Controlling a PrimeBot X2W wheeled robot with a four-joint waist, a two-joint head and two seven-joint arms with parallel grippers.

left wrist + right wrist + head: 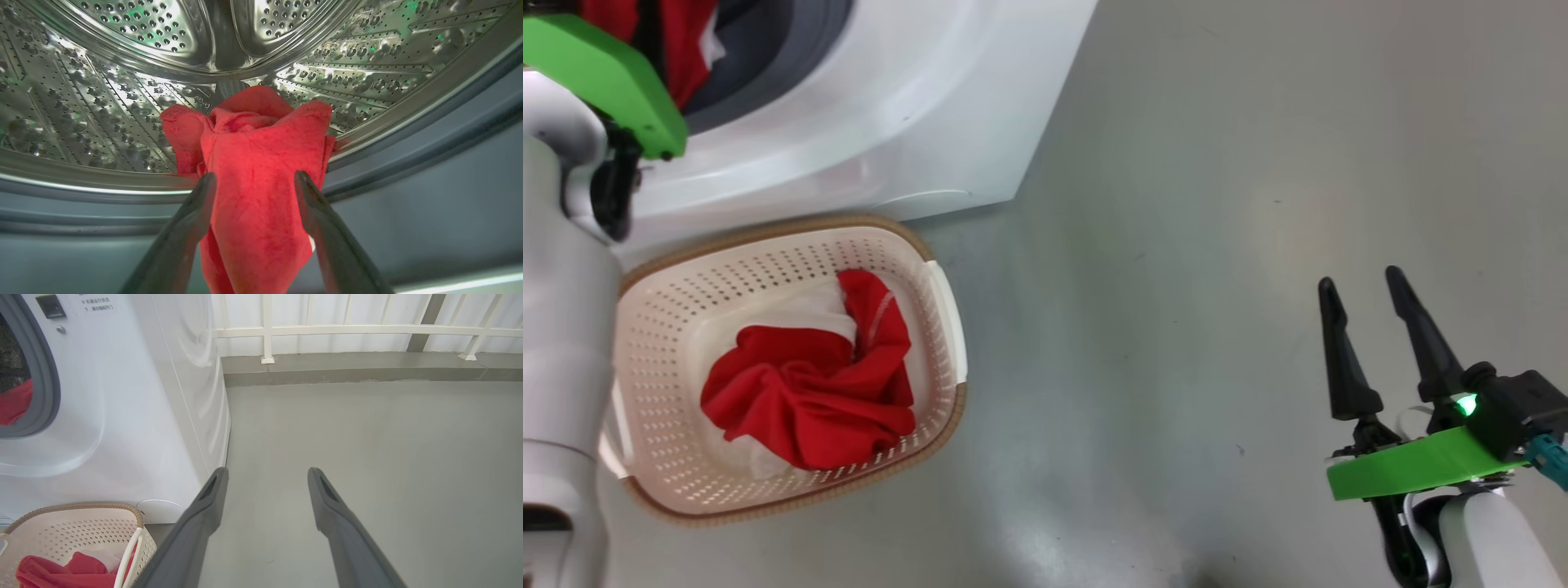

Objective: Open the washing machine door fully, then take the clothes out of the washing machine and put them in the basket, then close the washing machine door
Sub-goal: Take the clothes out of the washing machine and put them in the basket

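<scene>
My left gripper [253,177] is inside the mouth of the washing machine [890,106], open, its fingers on either side of a red garment [261,143] that hangs over the steel drum's [122,102] lip. In the head view that arm's green wrist plate [605,73] covers the opening, with red clothes [682,49] beside it. The cream basket [686,286] stands on the floor against the washer's front, holding red and white clothes [809,392]. Far to the right, my right gripper [1360,279] hangs open and empty over the floor. The washing machine door is out of view.
Grey floor [1176,327] stretches right of the washer and basket. A white railing [327,330] on a low curb bounds the far side. The grey rubber gasket [408,183] rings the drum opening. The washer's side wall [196,396] stands left of my right gripper [268,471].
</scene>
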